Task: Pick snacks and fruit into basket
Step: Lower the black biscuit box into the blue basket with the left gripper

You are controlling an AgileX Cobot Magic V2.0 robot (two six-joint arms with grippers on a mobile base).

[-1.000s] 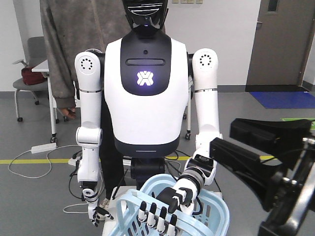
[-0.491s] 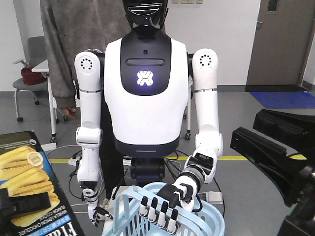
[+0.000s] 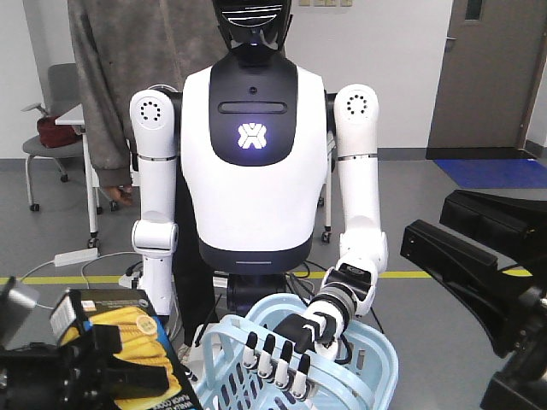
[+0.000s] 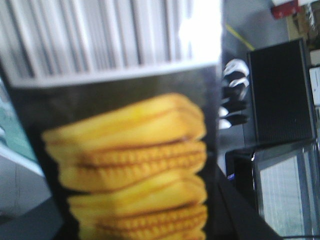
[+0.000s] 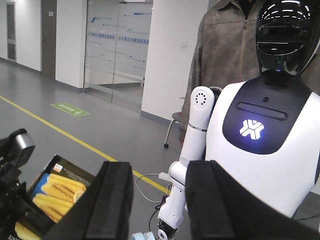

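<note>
Shifted lower and rightward since half a second ago, the snack box, black with yellow wafers printed on it, now hangs just beside the left rim of the pale blue basket. The left gripper is clenched on the box. A white humanoid holds the basket. The right gripper hovers off to the right, fingers spread and grasping nothing.

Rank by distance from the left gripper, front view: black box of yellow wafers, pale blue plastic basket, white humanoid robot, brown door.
1. Black box, in left gripper
2. Blue basket, just right
3. Humanoid robot, behind basket
4. Brown door, far right
</note>
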